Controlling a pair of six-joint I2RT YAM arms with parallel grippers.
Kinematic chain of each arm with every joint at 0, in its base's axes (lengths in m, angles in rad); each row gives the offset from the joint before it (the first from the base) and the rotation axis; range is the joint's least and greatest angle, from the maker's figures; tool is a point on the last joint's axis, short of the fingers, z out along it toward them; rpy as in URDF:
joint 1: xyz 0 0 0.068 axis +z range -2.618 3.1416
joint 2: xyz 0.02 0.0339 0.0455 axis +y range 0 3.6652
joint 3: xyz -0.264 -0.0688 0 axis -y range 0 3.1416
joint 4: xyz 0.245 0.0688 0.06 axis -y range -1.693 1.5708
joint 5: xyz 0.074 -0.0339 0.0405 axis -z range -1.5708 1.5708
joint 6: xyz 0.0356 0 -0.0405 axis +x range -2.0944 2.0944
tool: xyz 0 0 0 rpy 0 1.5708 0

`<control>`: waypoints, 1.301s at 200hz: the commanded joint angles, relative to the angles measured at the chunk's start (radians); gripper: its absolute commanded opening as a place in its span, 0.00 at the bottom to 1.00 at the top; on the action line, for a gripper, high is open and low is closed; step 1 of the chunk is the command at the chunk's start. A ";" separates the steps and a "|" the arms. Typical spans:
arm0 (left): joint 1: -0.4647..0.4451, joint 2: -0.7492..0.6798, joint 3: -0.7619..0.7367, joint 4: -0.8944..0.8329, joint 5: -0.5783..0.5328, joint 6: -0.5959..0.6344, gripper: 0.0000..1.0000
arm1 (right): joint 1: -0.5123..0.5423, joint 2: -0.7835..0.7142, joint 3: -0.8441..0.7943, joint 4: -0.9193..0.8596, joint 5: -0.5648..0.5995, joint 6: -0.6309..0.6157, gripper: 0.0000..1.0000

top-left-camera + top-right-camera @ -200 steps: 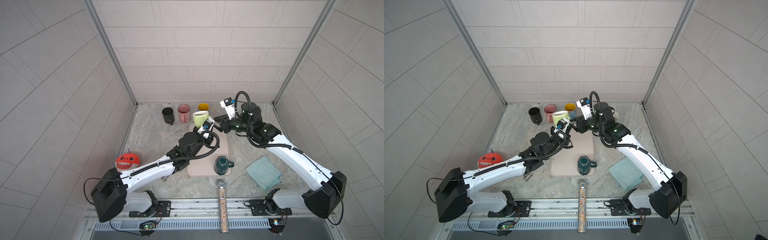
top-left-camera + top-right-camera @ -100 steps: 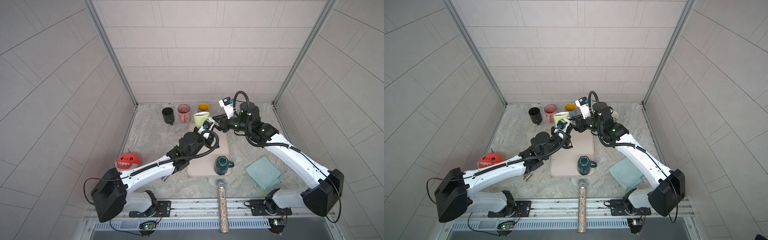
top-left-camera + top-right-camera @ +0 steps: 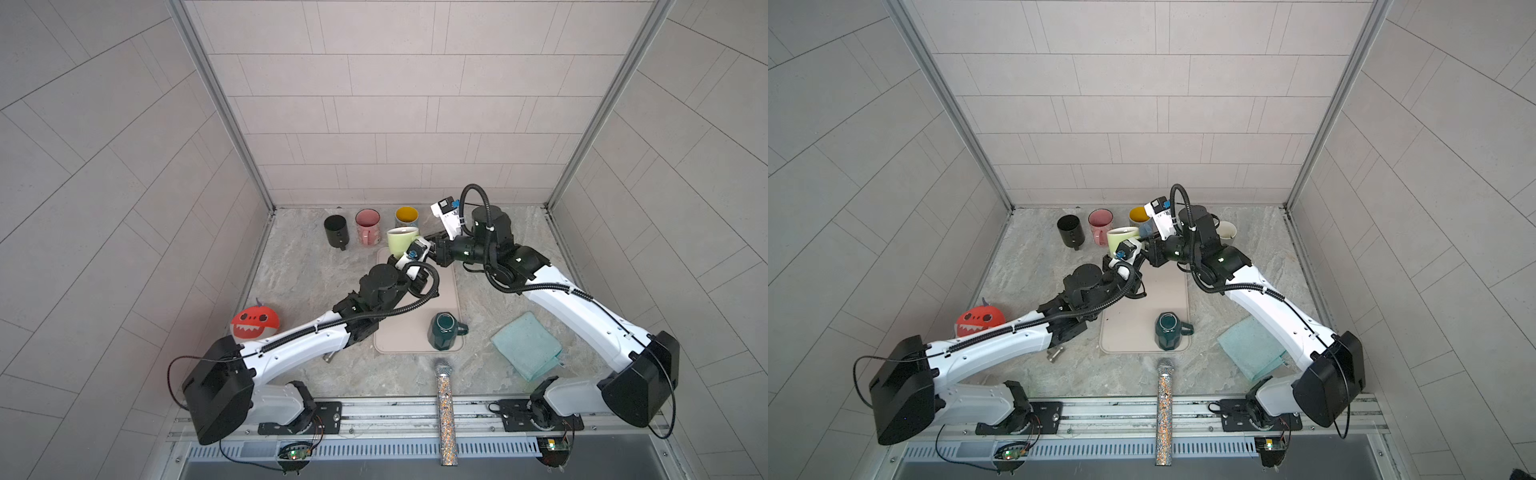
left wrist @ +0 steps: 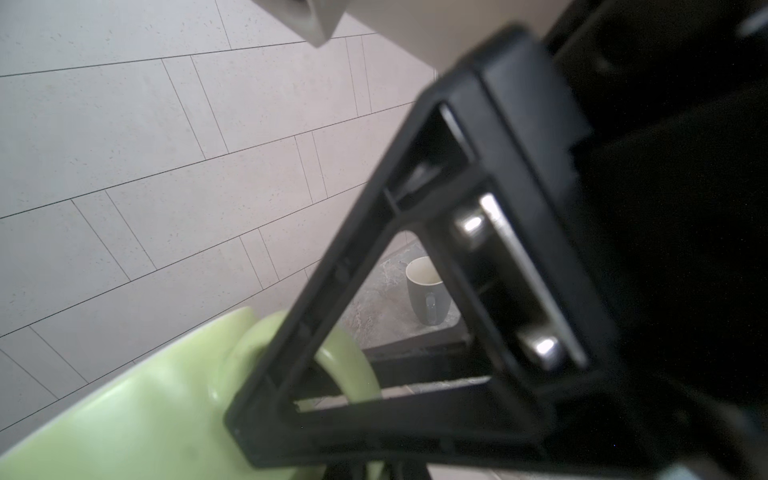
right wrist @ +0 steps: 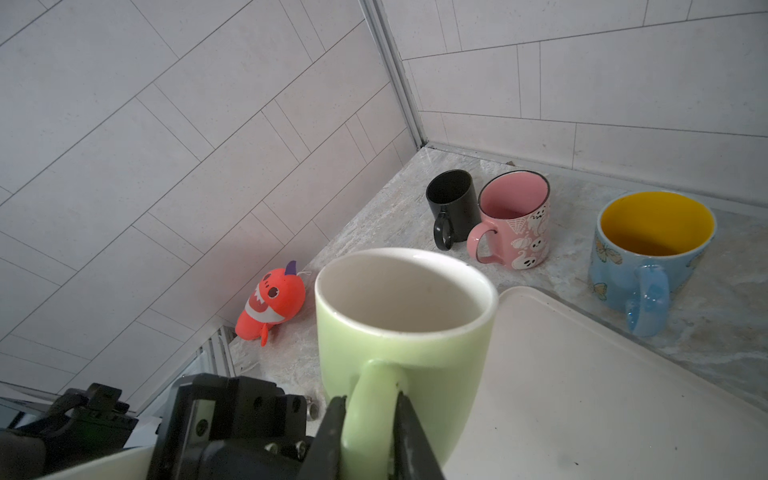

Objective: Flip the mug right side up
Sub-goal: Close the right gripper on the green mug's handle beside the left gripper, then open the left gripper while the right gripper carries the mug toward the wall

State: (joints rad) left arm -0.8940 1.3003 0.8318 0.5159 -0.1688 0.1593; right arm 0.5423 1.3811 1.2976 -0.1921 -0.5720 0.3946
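Note:
The light green mug (image 3: pixel 401 243) (image 3: pixel 1119 241) is upright, mouth up, at the far left corner of the beige mat (image 3: pixel 409 332). In the right wrist view my right gripper (image 5: pixel 368 399) is shut on the mug's (image 5: pixel 399 345) handle, one finger on each side. It reaches in from the right in both top views (image 3: pixel 428 242) (image 3: pixel 1145 245). My left gripper (image 3: pixel 400 259) (image 3: pixel 1121 258) is shut on the mug's (image 4: pixel 124 415) lower part by the handle. In the left wrist view it sits at the frame's edge (image 4: pixel 376 469), mostly hidden.
A black mug (image 3: pixel 336 230), a pink mug (image 3: pixel 368 226) and a blue mug with a yellow inside (image 3: pixel 406 216) line the back wall, with a grey mug (image 3: pixel 1227 230) behind my right arm. A dark green mug (image 3: pixel 442 336) stands on the mat. Red plush toy (image 3: pixel 254 322), teal cloth (image 3: pixel 525 347), glitter microphone (image 3: pixel 444 411).
My right gripper has moved a little left to the mug and closed its jaws on the handle. The left arm and the mug have stayed put.

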 commanded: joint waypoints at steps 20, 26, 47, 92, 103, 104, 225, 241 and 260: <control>-0.006 -0.067 0.052 0.142 0.010 0.029 0.00 | -0.009 0.013 0.023 -0.024 0.043 -0.014 0.00; -0.007 -0.069 0.050 0.142 0.007 0.032 0.00 | -0.008 0.012 0.022 -0.027 0.045 -0.017 0.00; -0.005 -0.074 0.047 0.142 -0.011 0.037 0.00 | -0.008 0.010 0.015 -0.029 0.050 -0.020 0.00; -0.005 -0.078 0.046 0.148 -0.071 0.036 0.00 | -0.007 -0.009 -0.016 -0.003 0.078 -0.016 0.00; -0.005 -0.076 0.046 0.148 -0.079 0.033 0.05 | -0.005 -0.014 -0.020 -0.003 0.096 -0.016 0.00; -0.005 -0.076 0.046 0.148 -0.081 0.034 0.06 | -0.005 -0.014 -0.020 -0.003 0.096 -0.017 0.00; -0.005 -0.098 0.042 0.115 -0.153 0.030 0.24 | -0.005 -0.031 -0.060 0.034 0.196 -0.014 0.00; -0.005 -0.108 0.037 0.112 -0.172 0.035 0.24 | -0.011 -0.028 -0.061 0.041 0.226 -0.021 0.00; -0.005 -0.116 0.032 0.110 -0.203 0.047 0.24 | -0.024 -0.027 -0.072 0.061 0.299 -0.035 0.00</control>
State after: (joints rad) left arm -0.8993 1.2144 0.8513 0.5964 -0.3233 0.1848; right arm 0.5335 1.3800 1.2186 -0.2413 -0.3656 0.3862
